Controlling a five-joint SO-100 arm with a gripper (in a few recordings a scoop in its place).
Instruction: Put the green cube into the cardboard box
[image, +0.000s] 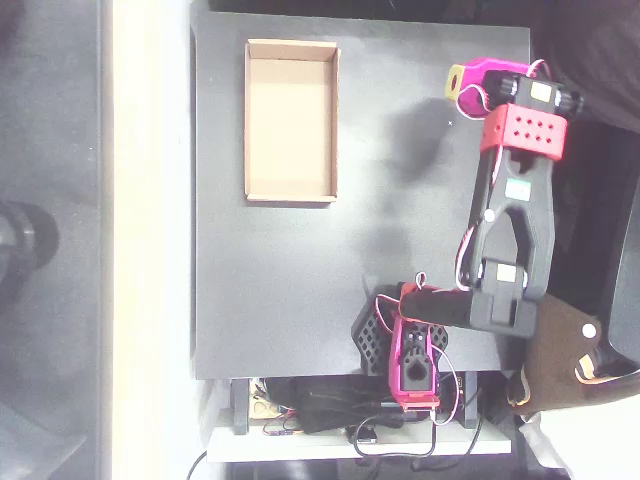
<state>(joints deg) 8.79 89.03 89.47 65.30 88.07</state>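
At the top right of the overhead view, the green cube (455, 80) sits held by the pink fingers (485, 78), which pinch it. The cardboard box (291, 193) lies well apart to the left, open. Best carry it level across the bare dark surface (290, 290), clear the near wall, then release.

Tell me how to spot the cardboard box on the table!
Find the big dark table in the overhead view. Look to its upper left part, far from the black, red and pink robot arm on the right. There lies the shallow tan cardboard box, open on top and empty, the table's one pale rectangle.
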